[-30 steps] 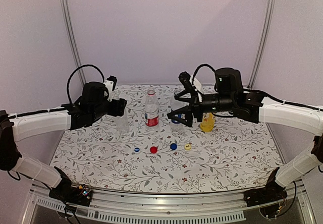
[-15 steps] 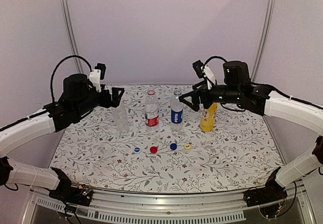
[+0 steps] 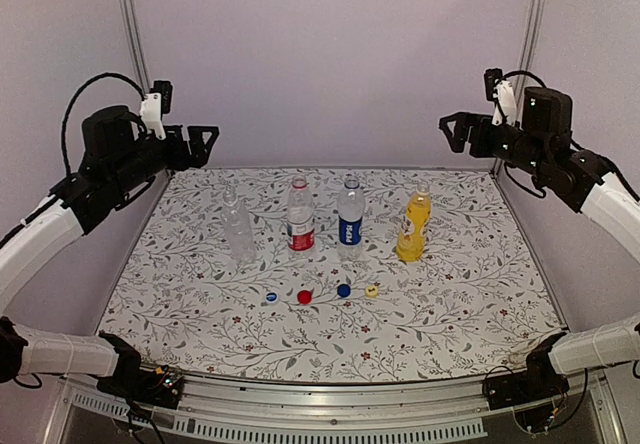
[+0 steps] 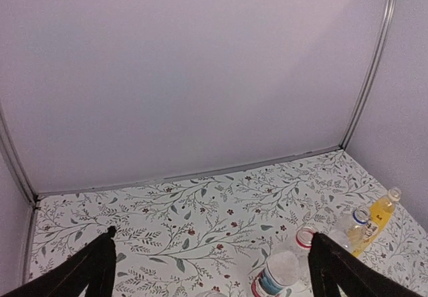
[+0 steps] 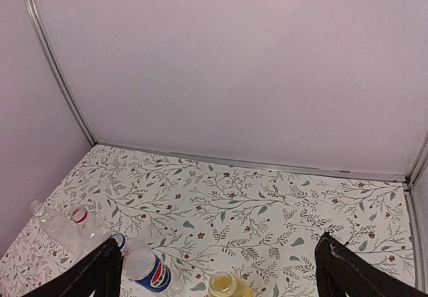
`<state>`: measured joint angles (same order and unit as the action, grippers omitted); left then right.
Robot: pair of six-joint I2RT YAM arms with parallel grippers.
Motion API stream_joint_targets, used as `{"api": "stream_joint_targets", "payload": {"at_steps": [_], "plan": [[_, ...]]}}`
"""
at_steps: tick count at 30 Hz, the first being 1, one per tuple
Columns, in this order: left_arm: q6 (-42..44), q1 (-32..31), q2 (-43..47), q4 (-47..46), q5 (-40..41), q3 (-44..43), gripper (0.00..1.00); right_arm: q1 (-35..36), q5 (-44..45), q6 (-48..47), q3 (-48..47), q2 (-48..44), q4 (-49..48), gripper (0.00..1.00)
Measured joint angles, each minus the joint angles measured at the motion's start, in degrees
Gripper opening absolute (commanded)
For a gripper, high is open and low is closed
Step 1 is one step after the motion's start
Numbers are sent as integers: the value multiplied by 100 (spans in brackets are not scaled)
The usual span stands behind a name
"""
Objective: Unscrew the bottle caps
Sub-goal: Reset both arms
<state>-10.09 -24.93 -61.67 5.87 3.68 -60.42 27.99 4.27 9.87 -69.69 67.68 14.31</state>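
Top view: the left gripper (image 3: 206, 145) is hanging high over the far-left corner of the floral cloth (image 3: 450, 309), jaws standing wide apart and holding nothing. The right gripper (image 3: 447, 132) is hovering just as high over the far-right corner, also spread wide and empty. Both are well apart from every bottle.

Four bottles are standing upright in a row across the far half of the cloth. From left to right they are the plain clear bottle (image 3: 238, 230), the red-white-label bottle (image 3: 300, 216), the blue-label bottle (image 3: 350, 215) and the yellow bottle (image 3: 412, 227). None is touching its neighbour; the plain clear one and the yellow one are sitting a little nearer the arms than the others.

Four loose caps are lying in a short row on the cloth in front of the bottles, clear of them. They are a small blue cap (image 3: 271, 297), a red cap (image 3: 305, 296), a darker blue cap (image 3: 343, 290) and a yellow cap (image 3: 371, 290).

Left wrist view: its two dark fingers (image 4: 90, 273) are framing the lower corners, with bare cloth and bottle necks showing between them.

Right wrist view: the yellow bottle's open mouth is showing at the bottom edge, and the blue-label one is showing just beside it. The other two are lining up toward the left wall.
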Motion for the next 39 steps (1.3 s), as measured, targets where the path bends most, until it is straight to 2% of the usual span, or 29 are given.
{"api": "stream_joint_targets", "payload": {"at_steps": [8, 18, 27, 39], "plan": [[68, 533, 186, 2, -431, -4, 100, -267, 636, -208, -116, -361, 212, 99], [313, 570, 837, -640, -433, 769, 100, -267, 691, -479, 492, -1196, -151, 99], [363, 599, 1056, -1034, -317, 1309, 100, -267, 763, -640, 1097, -1722, -664, 99], [452, 603, 1143, -1202, -273, 1355, 100, -267, 831, -695, 1220, -1788, -841, 99]]}}
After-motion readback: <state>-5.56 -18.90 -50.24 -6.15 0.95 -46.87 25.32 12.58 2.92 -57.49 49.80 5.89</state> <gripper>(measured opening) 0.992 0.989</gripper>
